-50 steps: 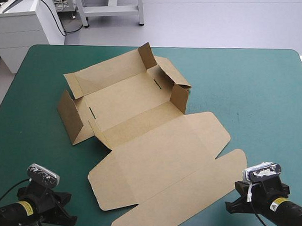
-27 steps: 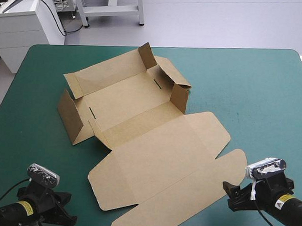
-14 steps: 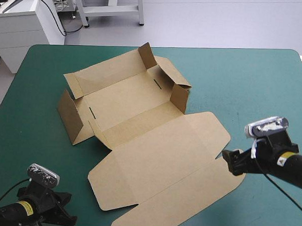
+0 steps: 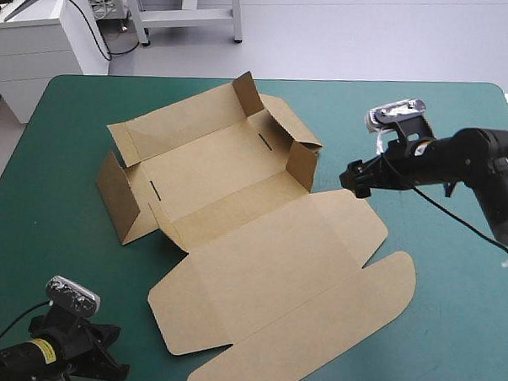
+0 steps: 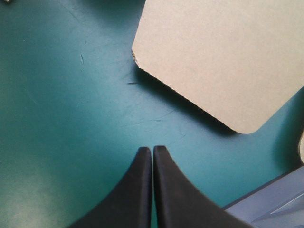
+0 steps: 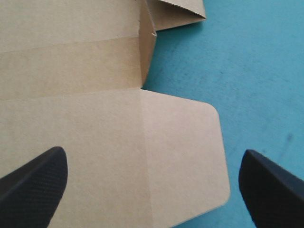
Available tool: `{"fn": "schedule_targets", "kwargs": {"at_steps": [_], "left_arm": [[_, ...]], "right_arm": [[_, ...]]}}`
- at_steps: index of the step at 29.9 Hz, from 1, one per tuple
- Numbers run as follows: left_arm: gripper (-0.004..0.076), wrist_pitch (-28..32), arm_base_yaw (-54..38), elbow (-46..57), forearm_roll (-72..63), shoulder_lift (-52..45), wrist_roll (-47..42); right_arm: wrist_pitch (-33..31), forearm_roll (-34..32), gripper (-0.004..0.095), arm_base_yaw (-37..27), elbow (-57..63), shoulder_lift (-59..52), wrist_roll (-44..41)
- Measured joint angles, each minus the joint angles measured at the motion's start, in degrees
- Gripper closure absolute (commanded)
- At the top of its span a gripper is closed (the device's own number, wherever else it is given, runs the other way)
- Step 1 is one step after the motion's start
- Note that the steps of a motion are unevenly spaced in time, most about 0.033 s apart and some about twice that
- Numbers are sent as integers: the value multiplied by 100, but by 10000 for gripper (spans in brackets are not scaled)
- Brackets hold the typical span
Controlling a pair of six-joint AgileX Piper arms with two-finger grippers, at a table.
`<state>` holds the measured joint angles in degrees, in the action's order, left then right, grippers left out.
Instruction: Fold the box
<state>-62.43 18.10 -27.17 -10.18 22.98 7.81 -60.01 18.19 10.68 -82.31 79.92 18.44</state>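
Teal-green cover holds box; wrist view reveals right gripper spread.

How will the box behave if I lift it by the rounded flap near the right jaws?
The box is one thin cut sheet, so probably light and apt to slide on the teal-green cover. The rounded flap has a visible crease, so it will likely hinge up alone. Its raised walls look loose and may flop.

High view overlooks the whole table; 2 wrist views look closely down on the box
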Motion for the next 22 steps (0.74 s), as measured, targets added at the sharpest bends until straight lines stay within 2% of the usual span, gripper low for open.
{"fn": "schedule_targets", "kwargs": {"at_steps": [8,22], "left_arm": [[732,0,0,0,0,0,0],[732,0,0,0,5,0,0]], "right_arm": [[-174,1035,5,5,-1153,1373,480],[-584,1333,6,57,-2703,3561,804]]}}
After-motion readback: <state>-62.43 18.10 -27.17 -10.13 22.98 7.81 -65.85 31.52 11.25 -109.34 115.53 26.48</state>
